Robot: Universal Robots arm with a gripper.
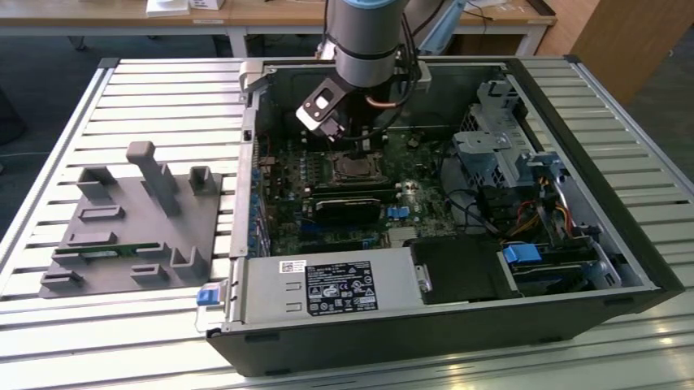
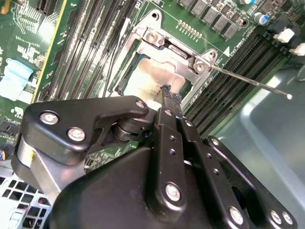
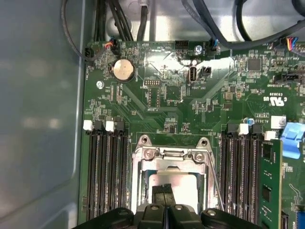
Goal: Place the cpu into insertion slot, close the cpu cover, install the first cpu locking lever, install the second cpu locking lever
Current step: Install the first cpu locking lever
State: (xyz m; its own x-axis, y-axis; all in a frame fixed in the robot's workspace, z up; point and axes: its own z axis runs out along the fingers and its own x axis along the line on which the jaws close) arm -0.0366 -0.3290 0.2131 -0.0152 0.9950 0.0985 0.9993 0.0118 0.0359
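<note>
We see the claw (image 2: 171, 97) pinched narrow, its two fingertips (image 2: 166, 93) pressed together with nothing between them, pointing down into the open case (image 1: 607, 171) on the bench (image 1: 162, 97). The cpu (image 3: 183, 183) lies directly under those tips. In both wrist views its dull silver top shows through the square window of the cover (image 3: 169, 155). The tips sit over the middle of that window, touching the cpu or just above it; we cannot tell which. So the cpu is seated in the slot (image 1: 353, 168), and the cover looks laid flat around it rather than standing up.

For the locking steps, what counts lies beside the claw, not under it. One lever (image 2: 252, 83), a thin wire rod with a small ball end, starts at a screwed corner of the cover. It runs out over the memory slots (image 2: 248, 52) on that side, apart from the claw. Its long axis leads away from the slot, so its free end is well off to one side of the tips. In the first wrist view the same wire runs along the cover's edge, between cover and memory slots. We judge it not hooked down: cpu placed, cover shut, lever work not yet done.
</note>
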